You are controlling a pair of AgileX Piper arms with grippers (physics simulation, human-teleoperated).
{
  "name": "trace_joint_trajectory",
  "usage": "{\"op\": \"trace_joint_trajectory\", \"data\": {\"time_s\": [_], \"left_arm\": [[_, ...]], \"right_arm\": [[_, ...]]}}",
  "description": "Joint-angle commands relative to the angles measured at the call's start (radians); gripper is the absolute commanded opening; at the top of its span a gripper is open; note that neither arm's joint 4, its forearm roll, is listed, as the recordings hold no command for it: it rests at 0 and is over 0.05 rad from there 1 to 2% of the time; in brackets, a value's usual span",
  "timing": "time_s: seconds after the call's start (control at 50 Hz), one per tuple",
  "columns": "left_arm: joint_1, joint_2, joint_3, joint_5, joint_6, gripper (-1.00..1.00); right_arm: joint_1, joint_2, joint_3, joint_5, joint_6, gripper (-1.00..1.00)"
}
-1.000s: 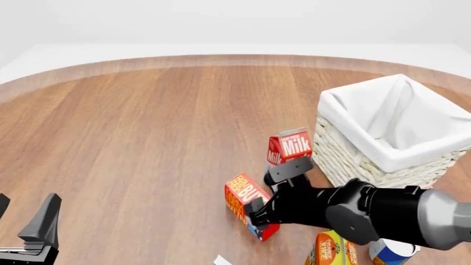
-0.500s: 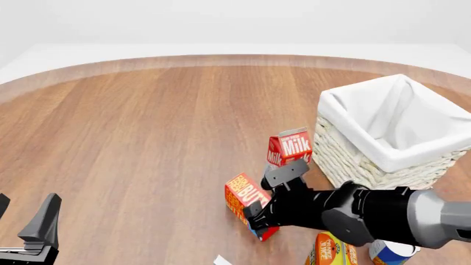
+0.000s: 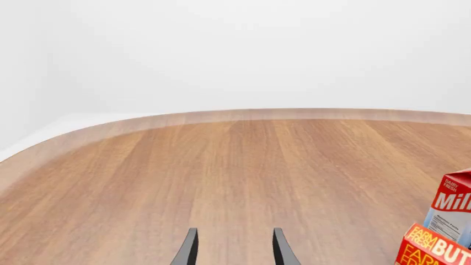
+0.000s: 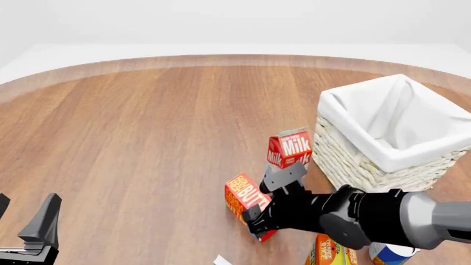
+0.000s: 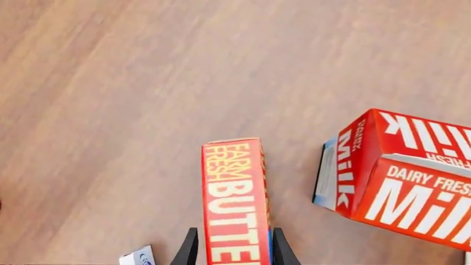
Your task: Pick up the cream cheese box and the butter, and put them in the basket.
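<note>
Your right gripper [image 5: 229, 249] straddles the butter [image 5: 235, 199], one finger on each long side, parted rather than clamped; contact cannot be confirmed. The butter lies on the table [image 4: 147, 138] toward its near edge, just beside the milk carton [image 4: 290, 148], with the basket [image 4: 390, 132] beyond. Narrow faces suit the grip. Your left gripper [image 3: 231, 248] hangs released, idle.

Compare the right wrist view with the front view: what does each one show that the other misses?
Only the right wrist: both fingertips straddling the butter, and the butter's lettered face up close. Only the front: the basket, the left gripper parked apart from everything, the juice carton, a can. Both: butter, milk carton, table, and a white corner, probably the cream cheese box.
</note>
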Motion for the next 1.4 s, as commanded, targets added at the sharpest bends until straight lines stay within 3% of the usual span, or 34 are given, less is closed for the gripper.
{"op": "trace_joint_trajectory", "data": {"time_s": [0.02, 0.06, 0.08, 0.42, 1.06, 1.18, 1.4], "left_arm": [[0.000, 0.000, 0.000, 0.000, 0.000, 1.00], [0.000, 0.000, 0.000, 0.000, 0.000, 1.00], [0.000, 0.000, 0.000, 0.000, 0.000, 1.00], [0.000, 0.000, 0.000, 0.000, 0.000, 1.00], [0.000, 0.000, 0.000, 0.000, 0.000, 1.00], [0.000, 0.000, 0.000, 0.000, 0.000, 1.00], [0.000, 0.000, 0.000, 0.000, 0.000, 1.00]], "right_arm": [[0.019, 0.016, 0.014, -0.013, 0.003, 1.00], [0.019, 0.010, 0.012, -0.008, -0.003, 1.00], [0.018, 0.000, 0.005, 0.003, -0.001, -1.00], [0.011, -0.022, -0.048, 0.057, -0.041, -1.00], [-0.034, -0.189, -0.211, 0.286, -0.188, -1.00], [-0.031, -0.234, -0.228, 0.320, -0.162, -1.00], [-0.037, -0.330, -0.292, 0.420, -0.200, -1.00]]}}
